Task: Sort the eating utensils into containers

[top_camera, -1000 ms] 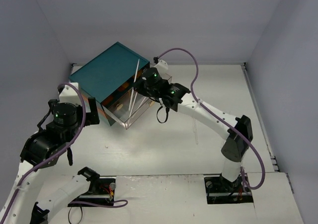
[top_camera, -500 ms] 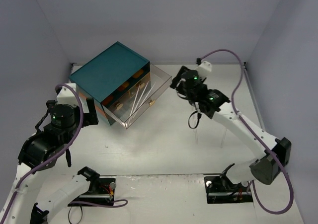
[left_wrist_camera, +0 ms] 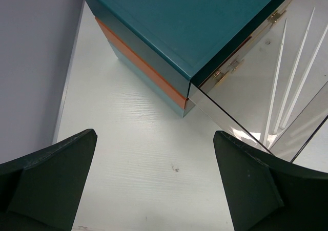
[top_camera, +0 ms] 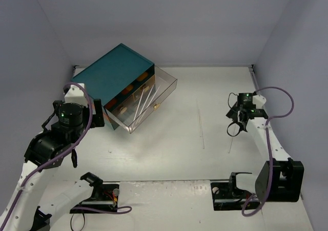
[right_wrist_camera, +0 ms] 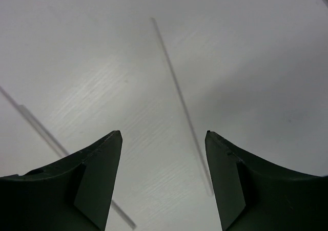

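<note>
left gripper (left_wrist_camera: 154, 139): jaws wide, nothing between, near chest (left_wrist_camera: 205, 26) corner | right gripper (right_wrist_camera: 164, 139): jaws apart, nothing held, over table (right_wrist_camera: 256, 36) | drawer (top_camera: 165, 77): stands open, pale utensils (top_camera: 139, 107) inside, kinds unreadable | clear utensil (right_wrist_camera: 180, 98): on table, far end blurred | second utensil (right_wrist_camera: 31, 119): partly hidden behind finger

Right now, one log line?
left gripper open | right gripper open, empty | drawer open, utensils inside | clear utensil on table

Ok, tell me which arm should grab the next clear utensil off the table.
Right. The right claw, open, hangs over the thin clear plastic utensil; the left claw faces the teal box-shaped chest, away from it.
</note>
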Robot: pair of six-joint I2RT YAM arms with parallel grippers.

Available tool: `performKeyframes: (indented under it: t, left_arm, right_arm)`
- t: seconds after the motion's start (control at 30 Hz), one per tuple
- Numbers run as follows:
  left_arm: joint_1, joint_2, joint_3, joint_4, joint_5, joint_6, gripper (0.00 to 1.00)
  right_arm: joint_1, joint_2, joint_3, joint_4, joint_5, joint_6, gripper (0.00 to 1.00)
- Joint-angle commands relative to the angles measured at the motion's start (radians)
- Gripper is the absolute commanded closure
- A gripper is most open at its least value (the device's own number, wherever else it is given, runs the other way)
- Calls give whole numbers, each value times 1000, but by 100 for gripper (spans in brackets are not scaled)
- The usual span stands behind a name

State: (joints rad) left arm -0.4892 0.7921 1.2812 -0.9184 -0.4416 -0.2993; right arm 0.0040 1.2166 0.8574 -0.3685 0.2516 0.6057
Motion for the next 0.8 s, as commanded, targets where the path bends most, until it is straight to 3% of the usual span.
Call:
performKeyframes:
  t: [0.0, 0.27, 0.5, 0.77]
  left_arm:
    - [6, 2, 44, 39, 0, 8, 3]
    - [6, -19, 22, 38, -1, 2, 3]
    - [6, -30, 13, 37, -12, 6, 3]
    - [6, -21, 17, 39, -13, 6, 3]
  right_arm:
    - [-81, 68, -38, 5, -110, -37, 37]
    - [-114, 189, -106, 80, -153, -43, 39]
    - [-119, 220, -162, 135, -173, -46, 47]
    - [-110, 269, -204, 193, -215, -46, 72]
